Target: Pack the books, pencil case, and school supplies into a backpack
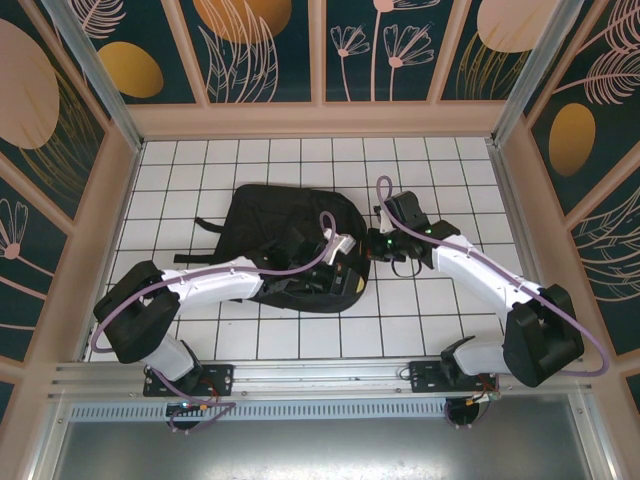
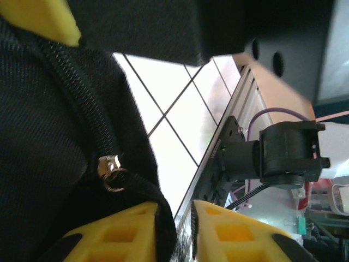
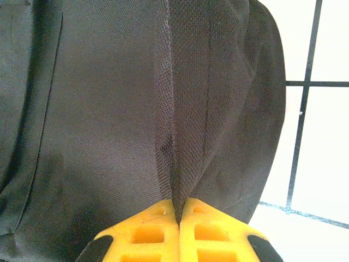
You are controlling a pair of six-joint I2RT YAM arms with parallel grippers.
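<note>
The work in hand is on the zip at the 3 o'clock edge of the backpack (image 1: 270, 225), which lies flat in the middle of the white-tiled bench (image 1: 190, 165). Both arms meet at that edge.

The right tool (image 3: 179, 210) has its yellow fingers pressed together on a pinched ridge of the black fabric, apparently to hold the bag taut. The left tool (image 2: 174, 221) stands a little apart. A black fabric strip runs down between its fingers and lies against the 9 o'clock finger (image 2: 125, 234), with a sliver of daylight on the other side, so it looks more like a loose straddle than a firm hold. A metal zip pull (image 2: 110, 170) sits on that strip just above the finger, at about 11 o'clock from the fingertips.

The next move probably calls for the left tool to close squarely on the pull or its strip, then draw along the zip line while the right tool holds its pinch.

The backpack's mouth is hidden under folds and arms, so I cannot tell what it holds or whether it is zipped.
</note>
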